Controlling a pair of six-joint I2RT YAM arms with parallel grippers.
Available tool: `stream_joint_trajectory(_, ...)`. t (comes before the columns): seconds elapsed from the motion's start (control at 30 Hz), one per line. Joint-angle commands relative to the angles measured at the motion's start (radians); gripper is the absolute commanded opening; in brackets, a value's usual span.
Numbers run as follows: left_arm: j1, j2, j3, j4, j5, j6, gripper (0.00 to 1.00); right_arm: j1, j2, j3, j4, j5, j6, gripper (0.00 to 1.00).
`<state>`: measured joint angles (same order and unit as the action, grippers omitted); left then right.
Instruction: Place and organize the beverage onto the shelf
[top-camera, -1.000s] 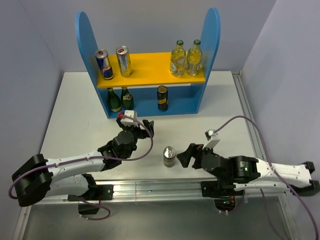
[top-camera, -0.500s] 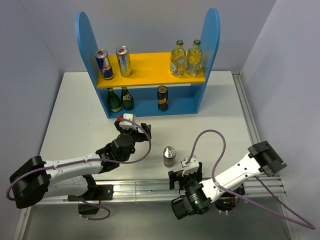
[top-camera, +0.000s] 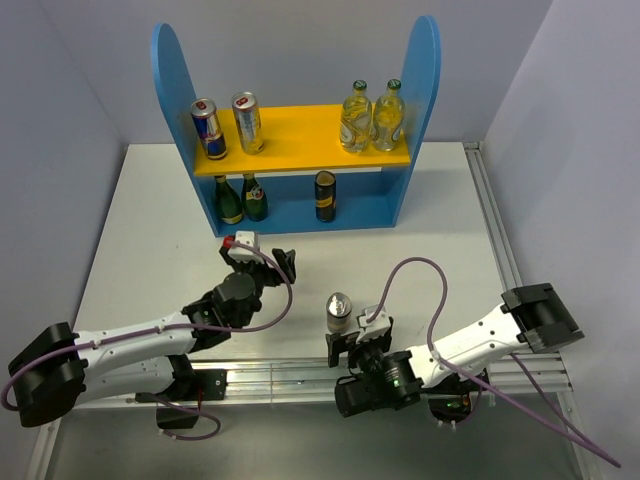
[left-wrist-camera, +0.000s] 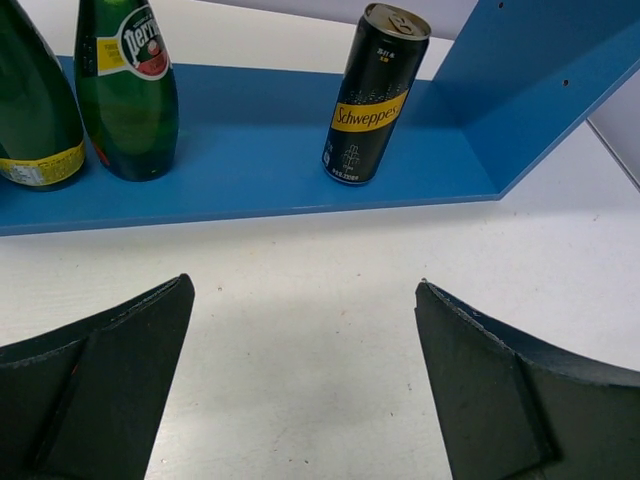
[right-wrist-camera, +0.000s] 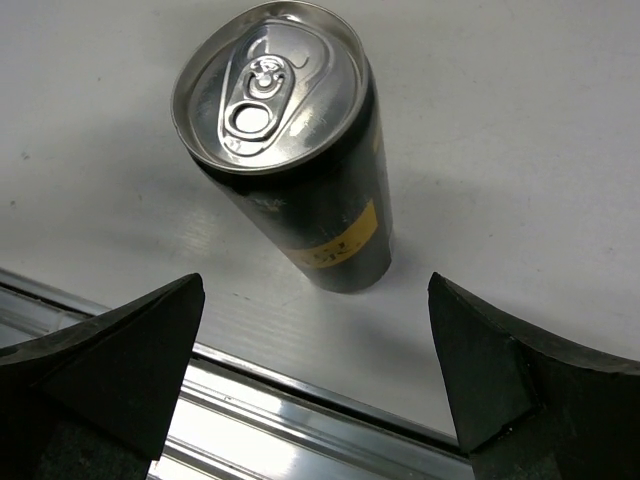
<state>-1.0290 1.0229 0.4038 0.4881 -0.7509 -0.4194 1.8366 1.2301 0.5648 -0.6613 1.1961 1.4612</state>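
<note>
The blue shelf (top-camera: 428, 70) stands at the back with a yellow upper board (top-camera: 300, 135). On the board are two blue-and-silver cans (top-camera: 209, 129) at left and two clear bottles (top-camera: 355, 117) at right. One black-and-gold can (top-camera: 324, 196) stands on the lower level and also shows in the left wrist view (left-wrist-camera: 374, 95). The other black-and-gold can (top-camera: 340, 313) stands upright on the table near the front edge. My right gripper (top-camera: 352, 343) is open just in front of it, jaws either side but short of the can (right-wrist-camera: 290, 150). My left gripper (top-camera: 281, 262) is open and empty over bare table (left-wrist-camera: 303, 283).
Two green bottles (top-camera: 229, 200) stand at the left of the shelf's lower level, seen also in the left wrist view (left-wrist-camera: 130, 90). A metal rail (right-wrist-camera: 300, 420) runs along the table's near edge just under the right gripper. Grey walls enclose the table.
My right arm has swung from the can's right side round to the near edge, gripper now facing the can from the front. My left gripper has drawn back slightly to the left.
</note>
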Motion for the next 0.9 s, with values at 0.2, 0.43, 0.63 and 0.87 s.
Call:
stream_joint_trajectory(0.2,-0.006,-0.033,-0.017,0.023,-0.027,-0.027,0.99,-0.100,0.049,-0.040,0.419,0.066,-0.334,1.00)
stream_joint_trajectory(0.43,-0.006,-0.041,-0.029,0.033,-0.027,-0.025,0.99,-0.235,0.091,-0.089,0.635,0.059,-0.493,0.96)
stream_joint_trajectory(0.63,-0.005,-0.044,-0.036,0.032,-0.027,-0.028,0.99,-0.329,0.137,-0.103,0.769,0.054,-0.579,0.60)
stream_joint_trajectory(0.87,-0.005,-0.061,-0.049,0.038,-0.027,-0.030,0.99,-0.347,0.118,-0.007,0.598,0.091,-0.555,0.01)
